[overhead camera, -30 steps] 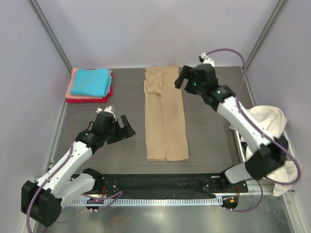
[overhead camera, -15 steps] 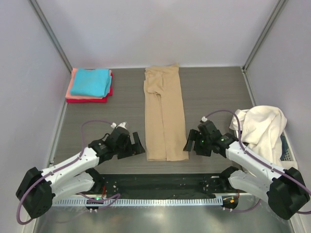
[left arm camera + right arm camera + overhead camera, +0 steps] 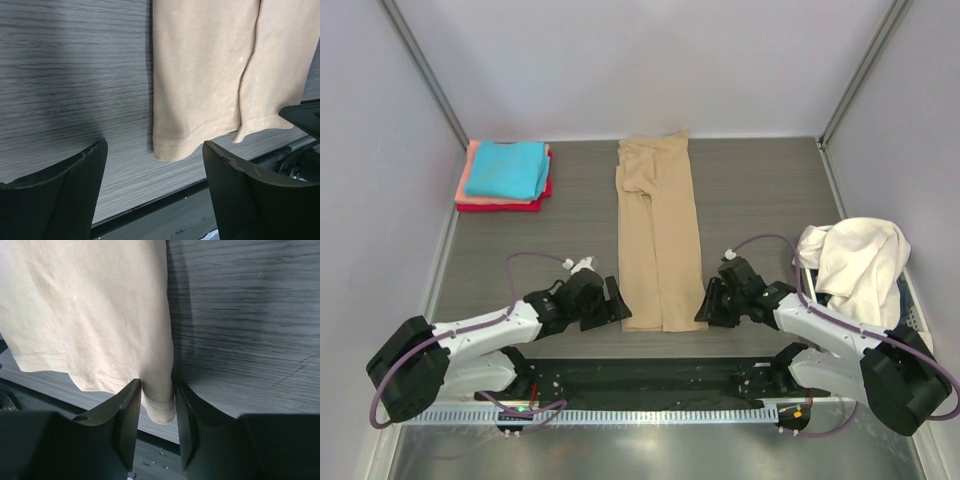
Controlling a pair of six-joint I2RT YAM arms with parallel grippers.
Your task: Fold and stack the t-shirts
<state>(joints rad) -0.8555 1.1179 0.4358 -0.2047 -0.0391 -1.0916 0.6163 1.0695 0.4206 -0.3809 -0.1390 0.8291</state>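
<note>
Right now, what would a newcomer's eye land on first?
The tan t-shirt, folded into a long strip down the middle of the table. The right pincer is closing on its near right corner, while the left pincer stands open by the near left corner, not touching. A folded stack topped in turquoise sits far left; cream-white shirts heap at the right edge.

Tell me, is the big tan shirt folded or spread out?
Folded partway: the tan t-shirt lies as a long narrow strip, its sides turned in and meeting down the middle.

Only an edge of the red t-shirt [image 3: 498, 207] shows beneath the stack [image 3: 506, 168]. From above, the right gripper [image 3: 703, 308] covers the tan t-shirt's [image 3: 658, 230] near corner. Both wrist views crop its far end.
</note>
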